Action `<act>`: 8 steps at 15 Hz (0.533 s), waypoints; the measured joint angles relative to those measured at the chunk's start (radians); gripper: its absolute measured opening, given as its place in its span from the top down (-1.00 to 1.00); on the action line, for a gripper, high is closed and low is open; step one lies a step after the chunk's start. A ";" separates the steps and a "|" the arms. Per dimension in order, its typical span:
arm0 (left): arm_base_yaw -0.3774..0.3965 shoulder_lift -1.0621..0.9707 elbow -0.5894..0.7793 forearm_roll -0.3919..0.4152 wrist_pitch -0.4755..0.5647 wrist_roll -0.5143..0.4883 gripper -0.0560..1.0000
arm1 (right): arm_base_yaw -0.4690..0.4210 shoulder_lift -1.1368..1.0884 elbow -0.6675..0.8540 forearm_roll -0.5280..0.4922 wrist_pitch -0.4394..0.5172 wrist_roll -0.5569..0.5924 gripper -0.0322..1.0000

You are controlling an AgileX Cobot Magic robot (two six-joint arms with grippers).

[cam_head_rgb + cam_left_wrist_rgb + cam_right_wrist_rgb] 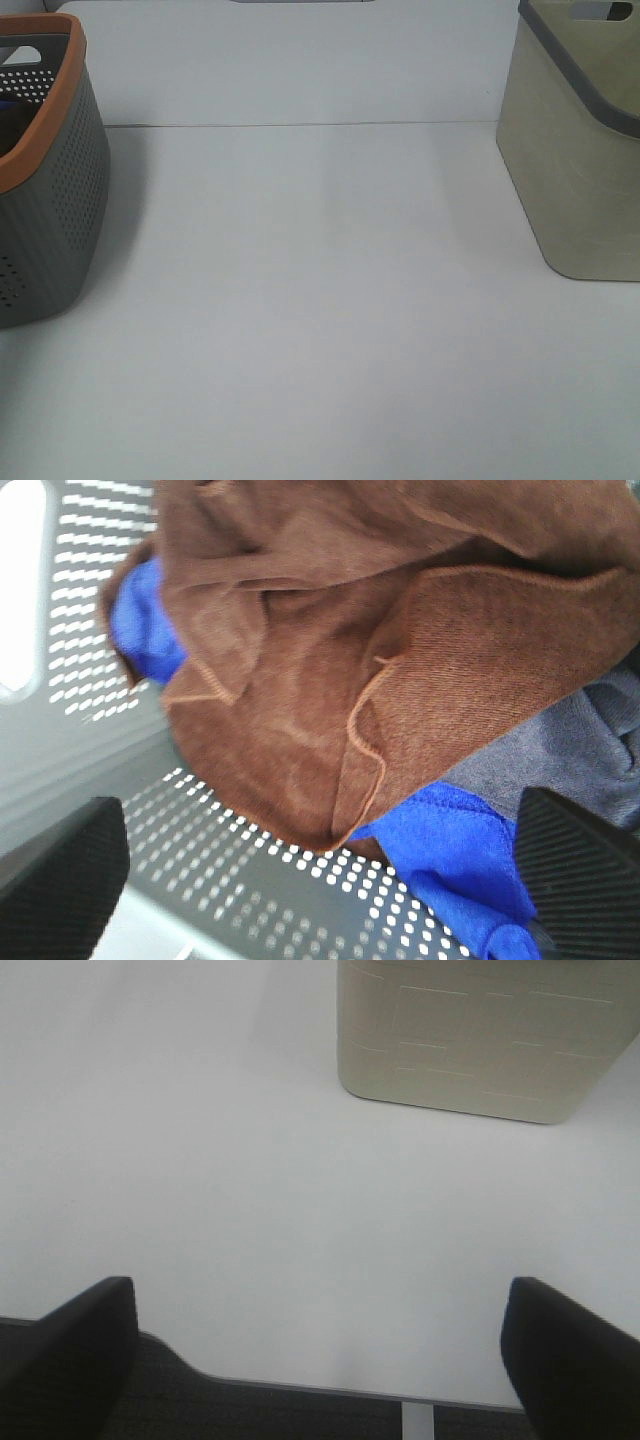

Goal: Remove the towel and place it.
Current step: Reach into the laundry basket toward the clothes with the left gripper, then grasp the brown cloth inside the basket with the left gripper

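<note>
The dark brown towel (330,660) lies crumpled inside the grey perforated basket (250,880), on top of a blue cloth (450,850) and a grey cloth (560,750). Its stitched hem runs across the folds. My left gripper (315,820) hangs open just over the towel, its two black fingers (65,875) wide apart and holding nothing. My right gripper (315,1290) is open over the bare white table (250,1160), also holding nothing. Neither gripper shows in the exterior high view, and the towel is only partly seen there inside the basket (60,200).
The grey basket with an orange rim stands at the table's left edge. A beige basket (580,170) with a grey rim stands at the back right, also seen as the beige basket (480,1040) beyond my right gripper. The table's near edge (300,1385) lies below the right fingers.
</note>
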State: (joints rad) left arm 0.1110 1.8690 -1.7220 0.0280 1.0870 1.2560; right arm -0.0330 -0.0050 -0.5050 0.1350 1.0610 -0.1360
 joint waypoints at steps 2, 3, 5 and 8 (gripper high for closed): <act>0.000 0.062 0.000 0.004 -0.015 0.014 -0.98 | 0.000 0.000 0.000 0.000 0.000 0.000 -0.92; 0.000 0.096 0.000 0.004 -0.023 0.018 -0.97 | 0.000 0.000 0.000 0.000 0.000 0.000 -0.92; 0.000 0.138 0.000 0.004 -0.040 0.020 -0.96 | 0.000 0.000 0.000 0.000 0.000 0.000 -0.92; 0.000 0.240 0.000 0.000 -0.155 0.026 -0.96 | 0.000 0.000 0.000 0.000 0.000 0.000 -0.92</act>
State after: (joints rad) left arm 0.1110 2.1090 -1.7220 0.0280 0.9320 1.2820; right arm -0.0330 -0.0050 -0.5050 0.1350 1.0610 -0.1360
